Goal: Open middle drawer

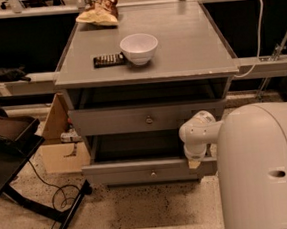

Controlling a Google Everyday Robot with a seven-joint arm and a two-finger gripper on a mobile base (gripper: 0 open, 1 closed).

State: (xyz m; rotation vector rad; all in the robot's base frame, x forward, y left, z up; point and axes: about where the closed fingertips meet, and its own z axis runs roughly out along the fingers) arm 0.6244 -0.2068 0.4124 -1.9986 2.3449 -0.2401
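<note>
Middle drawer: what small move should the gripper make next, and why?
Probably a short, straight pull outward: the gripper sits at the right end of the middle drawer, whose front seems only partly out, with a dark gap behind it.

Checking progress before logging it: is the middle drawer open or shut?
Open: the middle drawer stands forward of the cabinet, with dark interior showing behind its front. The gripper is at the front's right end.

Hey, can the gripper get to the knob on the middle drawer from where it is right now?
Probably yes. The gripper sits at the right end of the middle drawer, right of its knob, and nothing stands before that knob.
</note>
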